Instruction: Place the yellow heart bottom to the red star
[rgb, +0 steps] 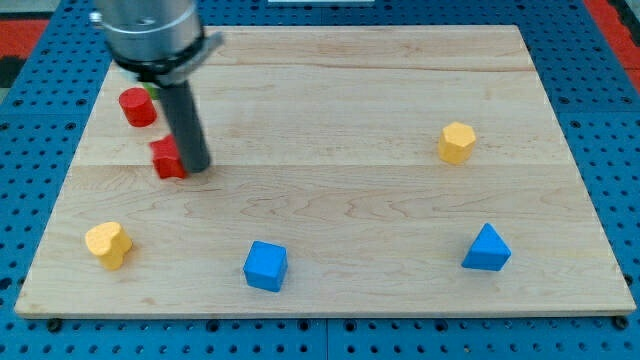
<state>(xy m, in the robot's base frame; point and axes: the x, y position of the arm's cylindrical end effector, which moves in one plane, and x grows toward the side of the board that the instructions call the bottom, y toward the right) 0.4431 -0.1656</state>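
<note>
Tip (195, 166) of my rod touches red star (168, 158); it holds nothing. Yellow heart (108, 243) lies below, red cylinder (137, 106) above.

Pale wood, matt colours, dark rod

Desk (330, 120) of light wood with visible grain, smooth. Yellow heart (108, 244), red star (168, 158) and blue cube (265, 265) matt, evenly painted. Rod above my tip (194, 166) dark, slightly shiny. Blue perforated base (600, 60) around.

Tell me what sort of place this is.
Probably a robotics lab bench: a wooden board lies on a blue perforated mounting plate, small blocks like the yellow heart and blue cube are scattered about, and my tip touches the red star.
</note>
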